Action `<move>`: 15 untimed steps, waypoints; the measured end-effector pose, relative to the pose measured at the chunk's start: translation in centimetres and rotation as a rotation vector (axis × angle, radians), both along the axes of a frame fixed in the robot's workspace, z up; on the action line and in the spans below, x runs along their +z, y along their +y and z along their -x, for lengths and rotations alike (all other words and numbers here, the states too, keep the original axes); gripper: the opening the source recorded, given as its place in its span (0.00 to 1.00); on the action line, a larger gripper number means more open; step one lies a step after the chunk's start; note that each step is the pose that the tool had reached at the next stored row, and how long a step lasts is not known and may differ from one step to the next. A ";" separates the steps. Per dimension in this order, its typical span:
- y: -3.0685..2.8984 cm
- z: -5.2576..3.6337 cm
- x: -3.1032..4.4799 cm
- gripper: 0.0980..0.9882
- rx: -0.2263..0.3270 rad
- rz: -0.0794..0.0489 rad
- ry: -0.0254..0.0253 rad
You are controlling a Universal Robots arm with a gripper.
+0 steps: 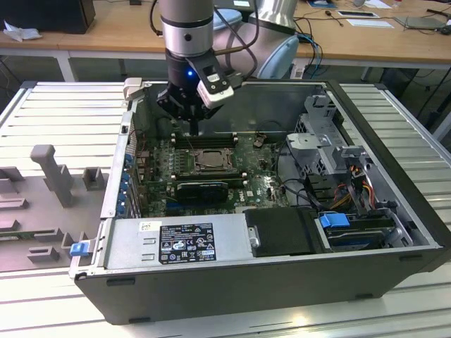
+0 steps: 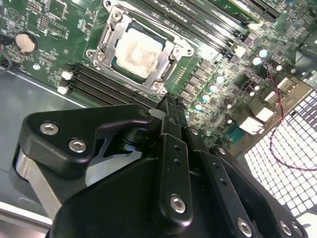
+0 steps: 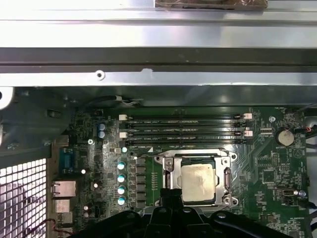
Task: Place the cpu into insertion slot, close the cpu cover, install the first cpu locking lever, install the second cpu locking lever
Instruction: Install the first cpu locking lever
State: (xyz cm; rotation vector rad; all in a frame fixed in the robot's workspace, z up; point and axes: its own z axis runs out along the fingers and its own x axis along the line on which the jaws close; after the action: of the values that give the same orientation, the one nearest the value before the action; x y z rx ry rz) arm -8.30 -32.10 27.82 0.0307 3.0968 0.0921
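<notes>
Inside the open computer case, on the green board: the cpu [image 2: 137, 52] lies flat in the insertion slot [image 2: 115, 60], its pale metal top facing up.
Heading of the chip: it is square, so no side runs longer. Its edges sit true with the socket frame, one pair running parallel to the long black memory slots [image 3: 183, 126] just beside it.
Frame over it: the cpu cover [image 2: 105, 39] is folded down flat around the chip, whose top shows through the cut-out centre.
Wire rods: at least one locking lever sticks up, slanting out from the side of the socket. From where I stand I cannot tell whether the other is hooked under its catch.
Claw: the gripper [image 1: 194, 129] has its black fingers drawn together to a narrow tip, with nothing held between them. Both wrist views show it so.
Claw's place: in the exterior view it points straight down over the memory slots, just past the socket's far edge. Whether the tip touches the board I cannot tell.
Case: it lies on its side on a slatted metal table [image 1: 63, 105], with a labelled grey power supply [image 1: 176, 239] along its near edge.
Board: a silver coin cell [image 2: 25, 42] sits off to one side of the socket.
</notes>
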 end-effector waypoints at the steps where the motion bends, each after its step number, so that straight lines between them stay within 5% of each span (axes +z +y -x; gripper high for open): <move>1: 0.00 0.16 -0.02 0.01 0.000 0.000 -0.0001; 15: 0.61 3.21 -1.35 0.01 0.001 0.000 -0.0010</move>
State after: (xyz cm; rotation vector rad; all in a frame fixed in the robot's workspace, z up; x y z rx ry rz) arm -11.52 -31.50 26.46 0.0294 3.0958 0.0920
